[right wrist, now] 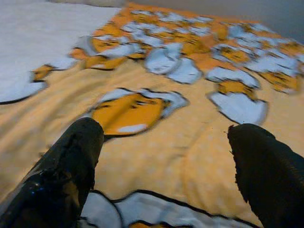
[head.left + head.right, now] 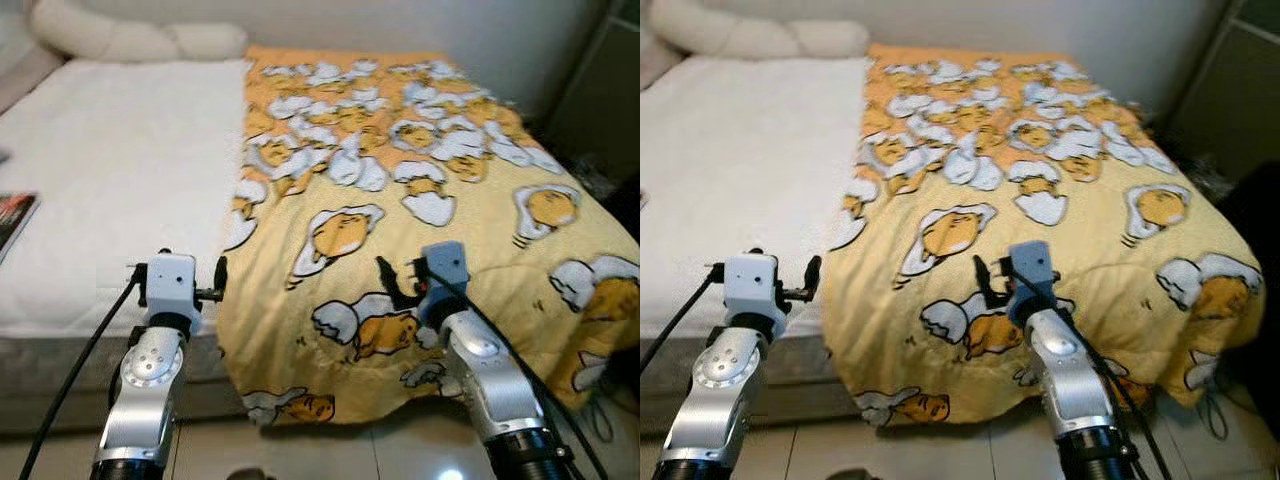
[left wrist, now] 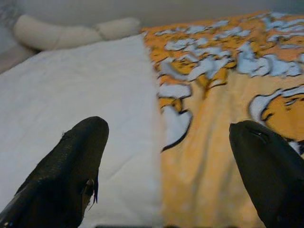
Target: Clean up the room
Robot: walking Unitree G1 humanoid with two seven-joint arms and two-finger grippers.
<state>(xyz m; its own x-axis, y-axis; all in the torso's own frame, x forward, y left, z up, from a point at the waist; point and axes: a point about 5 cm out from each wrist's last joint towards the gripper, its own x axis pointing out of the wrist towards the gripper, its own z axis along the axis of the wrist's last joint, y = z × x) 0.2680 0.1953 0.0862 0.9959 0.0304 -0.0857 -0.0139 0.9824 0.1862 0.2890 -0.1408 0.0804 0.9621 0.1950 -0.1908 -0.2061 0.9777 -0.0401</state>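
A yellow cartoon-egg blanket (image 2: 420, 200) lies spread over the white bed's (image 2: 110, 180) right half.

We see open white mattress (image 2: 110, 170) on the left; the yellow blanket (image 2: 420, 230) covers the right, pillows (image 2: 130, 38) far.

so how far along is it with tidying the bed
Barely started. The yellow cartoon-print blanket lies spread over the robot's right half of the bed, leaving the white mattress bare. The left gripper is open at the blanket's edge, and the right gripper is open just above the blanket, neither holding anything. Still left: grasping and tidying the blanket, and the book at the mattress edge.
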